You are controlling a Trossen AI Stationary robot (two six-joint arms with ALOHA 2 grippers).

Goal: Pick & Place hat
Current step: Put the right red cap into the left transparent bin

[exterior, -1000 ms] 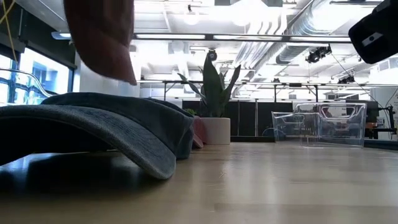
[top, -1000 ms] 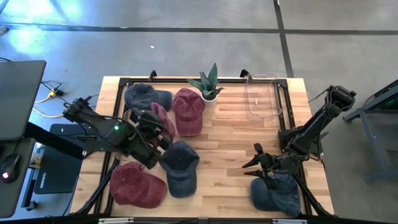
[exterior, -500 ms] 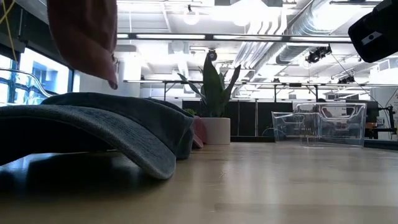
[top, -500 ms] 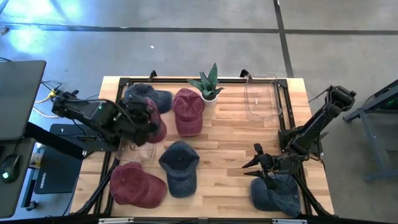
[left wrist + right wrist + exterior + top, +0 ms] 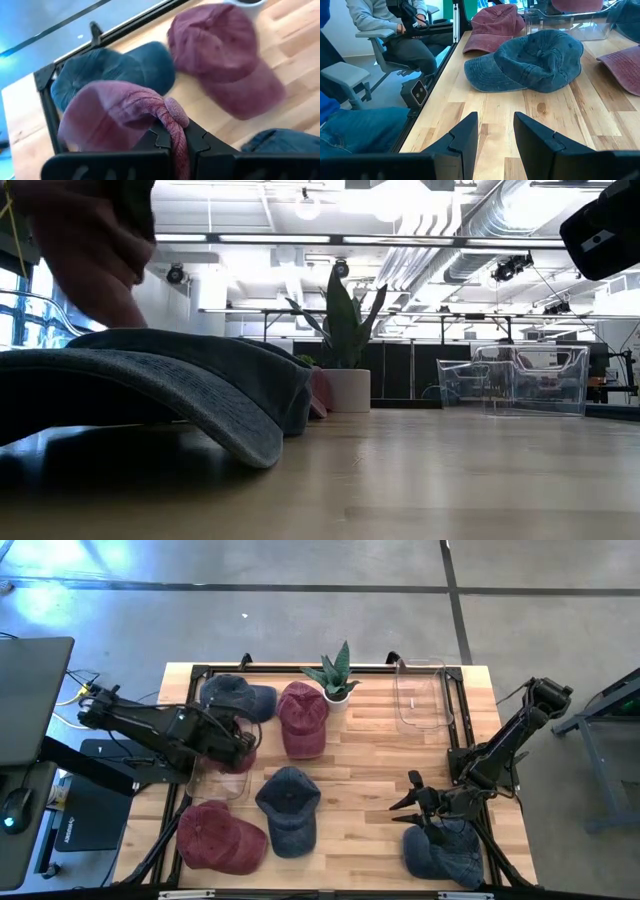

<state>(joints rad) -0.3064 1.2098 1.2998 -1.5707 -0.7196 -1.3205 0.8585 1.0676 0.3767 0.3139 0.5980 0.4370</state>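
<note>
High view: left gripper (image 5: 238, 745) carried a maroon cap (image 5: 237, 752).
Its fingers pinched the cap above the clear bin (image 5: 215, 781); release remained. Right gripper (image 5: 413, 792) waited, fingers spread.

Table (image 5: 370, 775) layout, high view. Far edge, centre: potted plant (image 5: 335, 675). Right of it, at the far right corner: bin (image 5: 420, 695). Left of plant, two caps side by side: one (image 5: 303, 718) just beside the pot, another (image 5: 235, 695) further left. Left gripper (image 5: 240, 745) sits over the left side, just near of that cap, clamped on a held cap (image 5: 117, 117). Centre, near side: middle cap (image 5: 288, 805). Near left corner: corner cap (image 5: 220, 837). Right gripper (image 5: 415, 798) at the near right, fingers parted, above the right cap (image 5: 440, 852) in the near right corner.
</note>
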